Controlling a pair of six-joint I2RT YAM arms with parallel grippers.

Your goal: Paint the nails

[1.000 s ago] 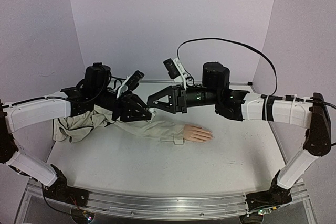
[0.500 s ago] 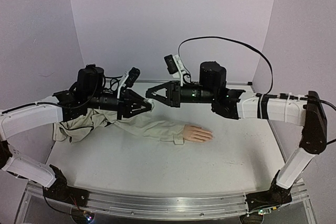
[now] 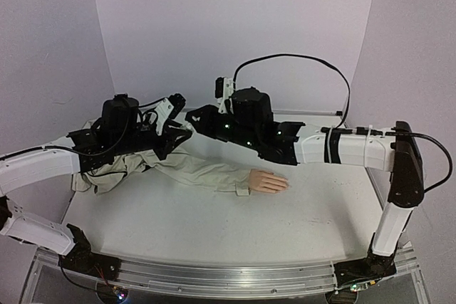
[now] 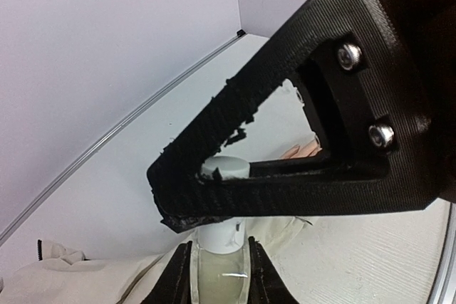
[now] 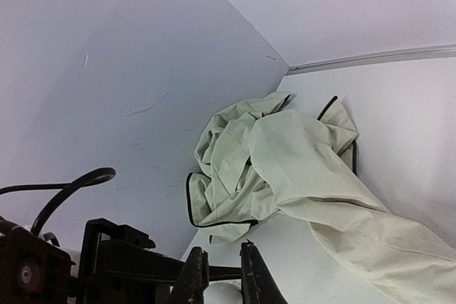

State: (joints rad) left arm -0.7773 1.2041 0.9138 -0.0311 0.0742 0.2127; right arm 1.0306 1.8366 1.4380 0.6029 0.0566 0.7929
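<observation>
The peach mannequin hand (image 3: pixel 267 181) lies flat on the table in a beige jacket sleeve (image 3: pixel 206 172). Its nails (image 3: pixel 284 184) are too small to make out. Above the sleeve, my left gripper (image 3: pixel 179 135) (image 4: pixel 218 253) is shut on the clear body of a small bottle (image 4: pixel 221 279). My right gripper (image 3: pixel 192 116) (image 5: pixel 222 250) meets it from the right. Its fingers (image 4: pixel 299 194) are shut on the bottle's white cap (image 4: pixel 225 169) (image 5: pixel 225 294). A few peach fingers (image 4: pixel 299 151) show behind the right gripper's frame.
The rest of the beige jacket (image 3: pixel 107 172) (image 5: pixel 263 161) lies bunched at the back left by the wall corner. Lavender walls (image 3: pixel 235 26) enclose the table (image 3: pixel 214 226) on three sides. A black cable (image 3: pixel 306 62) arcs above the right arm.
My right gripper has swung left to the left gripper and closed on the bottle's cap. The left gripper rose a little and turned, still holding the bottle.
</observation>
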